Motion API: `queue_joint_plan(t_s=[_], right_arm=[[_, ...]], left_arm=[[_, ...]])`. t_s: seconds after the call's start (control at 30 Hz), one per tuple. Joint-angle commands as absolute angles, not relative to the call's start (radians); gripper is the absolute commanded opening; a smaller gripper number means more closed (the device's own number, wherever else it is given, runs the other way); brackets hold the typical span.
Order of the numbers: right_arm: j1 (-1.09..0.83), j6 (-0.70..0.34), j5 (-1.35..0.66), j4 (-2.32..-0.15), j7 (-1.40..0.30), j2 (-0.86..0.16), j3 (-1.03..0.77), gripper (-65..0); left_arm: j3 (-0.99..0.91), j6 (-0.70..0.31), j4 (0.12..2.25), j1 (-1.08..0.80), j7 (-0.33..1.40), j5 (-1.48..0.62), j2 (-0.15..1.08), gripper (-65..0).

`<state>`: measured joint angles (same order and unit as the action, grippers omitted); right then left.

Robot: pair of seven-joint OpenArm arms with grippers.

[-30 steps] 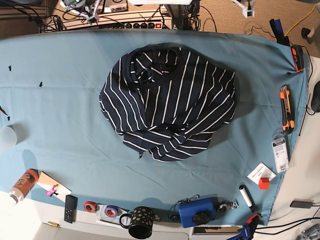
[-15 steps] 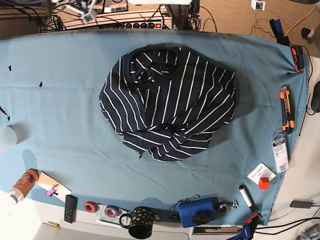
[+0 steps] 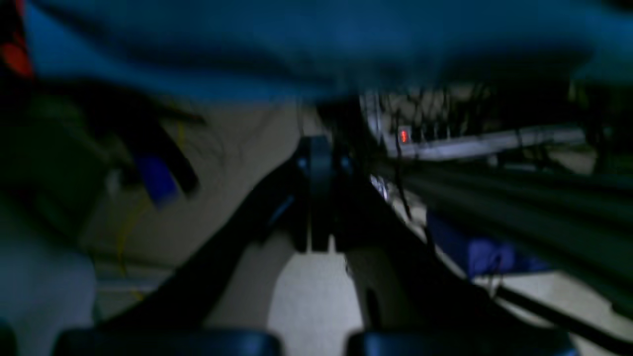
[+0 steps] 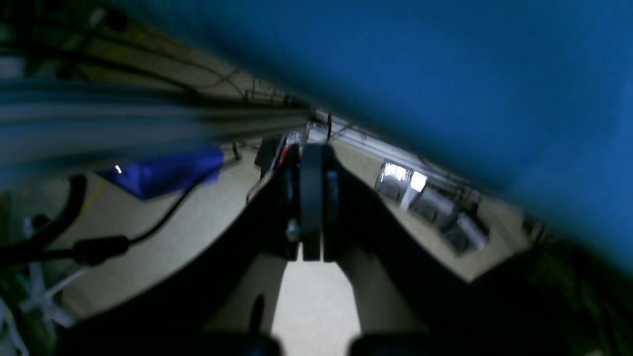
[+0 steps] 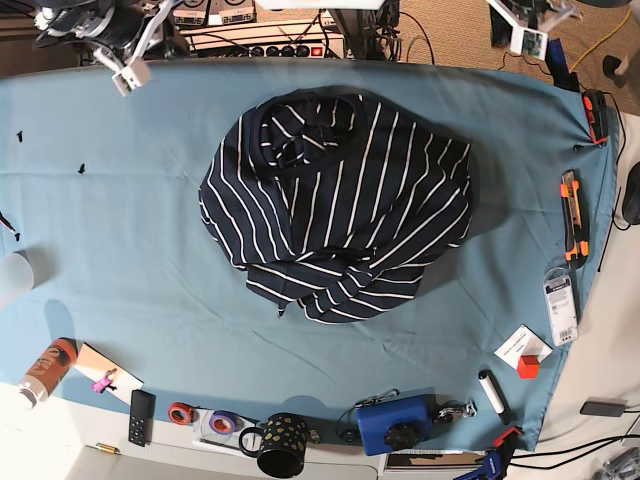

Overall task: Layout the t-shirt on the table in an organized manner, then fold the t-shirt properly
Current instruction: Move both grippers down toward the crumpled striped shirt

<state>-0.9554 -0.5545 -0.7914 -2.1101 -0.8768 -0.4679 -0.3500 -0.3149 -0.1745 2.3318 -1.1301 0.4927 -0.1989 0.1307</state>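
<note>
Looking down, we saw the shirt (image 5: pixel 335 210) crumpled mid-desk (image 5: pixel 120 250), while our left tool (image 3: pixel 316 198) and right tool (image 4: pixel 311 198), both clenched empty, hovered beyond the far edge.

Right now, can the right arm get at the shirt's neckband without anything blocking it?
Probably yes. The right tool sits shut at the table's far edge, and only bare cloth lies between it and the shirt, whose neckband is on the far side of the heap.
</note>
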Motion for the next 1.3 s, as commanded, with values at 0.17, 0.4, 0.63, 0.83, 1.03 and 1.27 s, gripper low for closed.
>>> queue_joint_plan(t_s=[0.17, 0.4, 0.63, 0.83, 1.03, 1.27], right_arm=[[-0.884, -0.573, -0.849, -2.168, -0.858, -0.479, -0.401, -65.0], [-0.748, -0.573, -0.841, -2.168, -0.861, -0.476, -0.401, -65.0], [-0.678, -0.573, -0.773, -2.168, -0.852, -0.476, -0.401, -52.2], [-0.645, -0.572, -0.765, -2.167, -0.767, -0.476, -0.363, -38.4], [-0.518, -0.570, -0.647, -2.167, -0.845, -0.476, -0.143, -38.4], [-0.436, -0.434, -0.415, -2.164, -0.838, -0.476, 0.093, -38.4]], left_arm=[[-0.318, -0.176, 2.356, -1.052, 0.471, -0.202, 0.133, -65.0], [-0.317, -0.176, 2.356, -0.932, 0.471, -0.203, 0.133, -65.0], [-0.317, -0.230, 2.356, -0.880, 0.414, -0.203, 0.133, -46.4], [-0.317, -0.245, 2.356, -0.880, 0.395, -0.202, 0.133, -36.0], [-0.317, -0.245, 2.356, -0.878, 0.395, -0.203, 0.133, -36.0], [-0.317, -0.245, 2.356, -0.878, 0.395, -0.203, 0.133, -36.0]])
